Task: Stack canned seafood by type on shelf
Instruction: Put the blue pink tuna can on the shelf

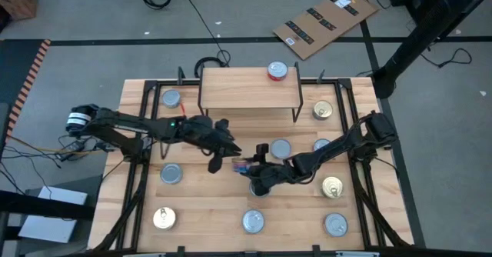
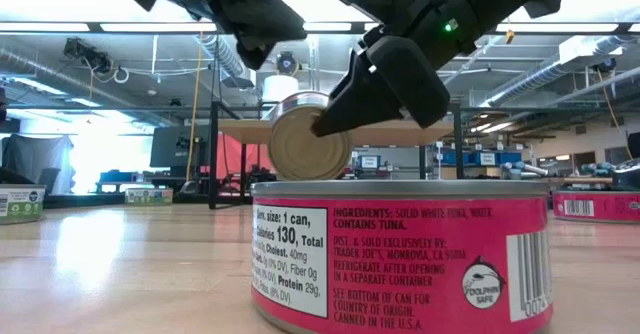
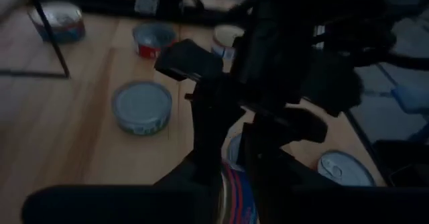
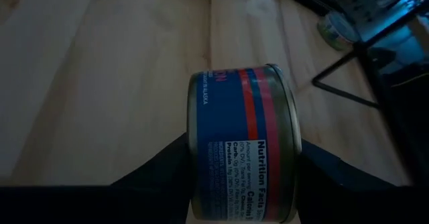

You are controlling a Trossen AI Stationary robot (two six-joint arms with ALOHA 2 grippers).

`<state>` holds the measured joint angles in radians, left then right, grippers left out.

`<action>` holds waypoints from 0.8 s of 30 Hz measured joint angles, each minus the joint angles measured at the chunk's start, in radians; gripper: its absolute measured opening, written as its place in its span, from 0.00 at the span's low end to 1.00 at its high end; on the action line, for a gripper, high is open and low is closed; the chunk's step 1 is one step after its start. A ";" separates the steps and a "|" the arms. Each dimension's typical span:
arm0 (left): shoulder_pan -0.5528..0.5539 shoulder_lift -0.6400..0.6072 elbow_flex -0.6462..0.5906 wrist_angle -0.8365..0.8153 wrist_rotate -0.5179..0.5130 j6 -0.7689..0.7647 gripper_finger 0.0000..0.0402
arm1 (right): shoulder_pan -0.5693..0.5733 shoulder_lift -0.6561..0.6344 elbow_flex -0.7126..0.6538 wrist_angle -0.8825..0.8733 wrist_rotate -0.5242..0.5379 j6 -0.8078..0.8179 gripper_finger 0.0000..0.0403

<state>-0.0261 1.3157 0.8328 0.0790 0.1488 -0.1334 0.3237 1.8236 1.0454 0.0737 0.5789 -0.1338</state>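
Handing a tin across, mid-table

My right gripper (image 4: 244, 177) clamps the blue-and-red tin (image 4: 242, 160) on its side, off the table; my left gripper (image 1: 223, 151) hovers close, fingers slightly parted, probably letting go. Beyond, the shelf (image 1: 250, 88) carries one red-sided tin (image 1: 277, 71), likely its match

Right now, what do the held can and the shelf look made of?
The can in the right gripper: seemingly metal, dull rim, glossy blue-and-red printed label. The shelf: pale wood board with visible grain, on thin black legs, probably metal wire.
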 joint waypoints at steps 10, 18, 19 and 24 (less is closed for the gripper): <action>-0.010 -0.101 -0.317 0.530 -0.020 -0.050 0.20 | -0.019 -0.121 0.001 -0.076 0.109 -0.116 0.50; -0.006 -0.128 -0.519 0.941 -0.115 -0.030 0.20 | -0.121 -0.156 0.148 -0.161 0.165 -0.351 0.50; -0.006 -0.128 -0.528 0.956 -0.126 -0.029 0.20 | -0.142 -0.156 0.169 -0.156 0.164 -0.387 0.50; 0.009 -0.127 -0.536 0.972 -0.111 -0.028 0.20 | -0.264 -0.157 0.252 -0.155 0.164 -0.555 0.50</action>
<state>-0.0174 1.1885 0.2966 1.0515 0.0383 -0.1616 0.0593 1.6661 1.2974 -0.0809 0.7433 -0.6889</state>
